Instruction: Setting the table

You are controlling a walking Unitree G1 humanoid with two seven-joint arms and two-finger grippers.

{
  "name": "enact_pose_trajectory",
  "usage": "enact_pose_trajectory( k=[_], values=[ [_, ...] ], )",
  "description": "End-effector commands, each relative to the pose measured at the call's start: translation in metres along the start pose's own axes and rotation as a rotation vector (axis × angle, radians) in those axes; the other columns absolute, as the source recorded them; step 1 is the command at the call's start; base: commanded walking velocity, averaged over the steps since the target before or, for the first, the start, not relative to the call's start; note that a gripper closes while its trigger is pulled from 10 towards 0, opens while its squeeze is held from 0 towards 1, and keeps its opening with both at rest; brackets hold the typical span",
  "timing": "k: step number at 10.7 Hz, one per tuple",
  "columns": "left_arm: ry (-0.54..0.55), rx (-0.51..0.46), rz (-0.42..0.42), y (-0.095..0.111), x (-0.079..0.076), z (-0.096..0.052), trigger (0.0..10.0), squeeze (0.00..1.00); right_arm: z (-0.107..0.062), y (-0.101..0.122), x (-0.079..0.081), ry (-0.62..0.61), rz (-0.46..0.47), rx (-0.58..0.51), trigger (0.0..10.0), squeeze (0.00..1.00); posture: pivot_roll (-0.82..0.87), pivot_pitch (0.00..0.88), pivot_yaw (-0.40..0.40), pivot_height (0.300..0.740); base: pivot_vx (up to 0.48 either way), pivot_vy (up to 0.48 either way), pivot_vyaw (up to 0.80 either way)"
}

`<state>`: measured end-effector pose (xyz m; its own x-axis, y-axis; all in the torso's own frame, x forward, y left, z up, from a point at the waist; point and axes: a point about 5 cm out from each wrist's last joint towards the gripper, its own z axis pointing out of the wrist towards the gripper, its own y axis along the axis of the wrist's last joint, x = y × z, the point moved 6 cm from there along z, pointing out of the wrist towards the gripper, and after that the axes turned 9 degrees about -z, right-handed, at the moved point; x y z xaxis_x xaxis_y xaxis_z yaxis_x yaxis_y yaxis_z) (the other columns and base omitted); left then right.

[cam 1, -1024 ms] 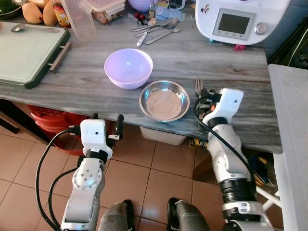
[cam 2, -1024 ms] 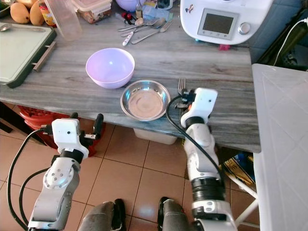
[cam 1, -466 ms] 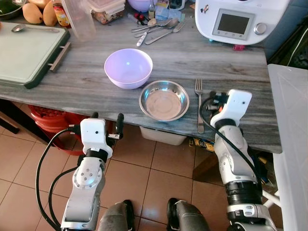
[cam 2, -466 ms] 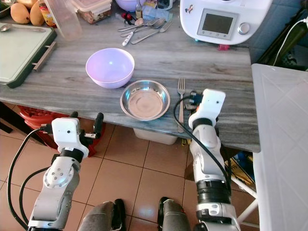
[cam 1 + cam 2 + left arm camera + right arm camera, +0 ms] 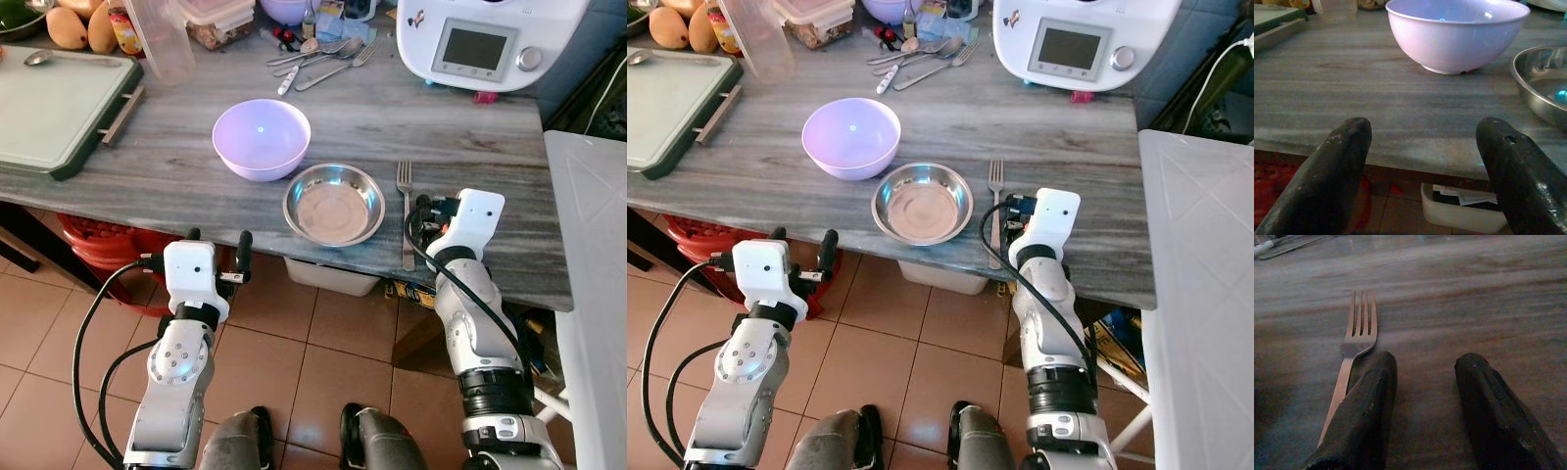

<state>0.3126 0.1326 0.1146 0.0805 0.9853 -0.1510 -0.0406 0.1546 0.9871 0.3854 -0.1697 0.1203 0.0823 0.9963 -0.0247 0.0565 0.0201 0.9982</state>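
Lying flat on the grey wooden table (image 5: 460, 127), the fork (image 5: 406, 211) sits just right of the steel dish (image 5: 335, 204), tines pointing away from me. My right gripper (image 5: 1422, 377) rests low over the tabletop just right of the fork's handle, its fingers parted and holding nothing. Behind and left of the steel dish stands the lilac bowl (image 5: 262, 137). My left gripper (image 5: 1422, 147) hovers at the table's front edge, left of the dish, fingers spread wide and empty
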Motion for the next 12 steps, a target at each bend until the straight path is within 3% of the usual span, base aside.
enact_pose_trajectory(
  k=[1, 6, 8, 9, 10, 11, 12],
  values=[
    [-0.013, 0.014, 0.006, -0.002, -0.001, -0.002, 10.0, 0.00, 0.000, -0.011, 0.001, 0.009, 0.014, 0.048, 10.0, 0.11, 0.00, 0.201, 0.015, 0.740, 0.000, 0.000, 0.00],
    [-0.013, 0.014, 0.003, -0.003, -0.002, -0.002, 10.0, 0.00, -0.001, -0.009, 0.004, 0.032, 0.002, 0.041, 10.0, 0.07, 0.00, 0.201, 0.012, 0.740, 0.000, 0.000, 0.00],
    [-0.011, 0.010, 0.001, -0.002, -0.002, -0.002, 10.0, 0.00, -0.004, 0.005, -0.007, -0.006, -0.044, -0.018, 10.0, 0.08, 0.00, 0.199, 0.007, 0.740, 0.000, 0.000, 0.00],
    [0.008, 0.002, -0.004, 0.000, 0.001, -0.004, 10.0, 0.00, -0.012, 0.026, -0.017, -0.050, -0.072, -0.114, 10.0, 0.08, -0.01, 0.190, 0.008, 0.740, 0.000, 0.000, 0.00],
    [0.029, 0.002, -0.004, 0.000, 0.005, -0.004, 10.0, 0.00, -0.019, 0.041, -0.018, -0.054, -0.111, -0.178, 10.0, 0.64, -0.01, 0.172, 0.006, 0.740, 0.000, 0.000, 0.00],
    [0.054, 0.000, 0.005, 0.003, 0.010, -0.002, 10.0, 0.00, -0.025, 0.049, -0.018, -0.050, -0.134, -0.218, 10.0, 1.00, -0.01, 0.162, 0.005, 0.740, 0.000, 0.000, 0.00],
    [0.074, -0.003, 0.011, 0.005, 0.013, -0.001, 10.0, 0.00, -0.030, 0.053, -0.018, -0.045, -0.152, -0.244, 10.0, 1.00, -0.01, 0.149, 0.006, 0.740, 0.000, 0.000, 0.00]
  ],
)
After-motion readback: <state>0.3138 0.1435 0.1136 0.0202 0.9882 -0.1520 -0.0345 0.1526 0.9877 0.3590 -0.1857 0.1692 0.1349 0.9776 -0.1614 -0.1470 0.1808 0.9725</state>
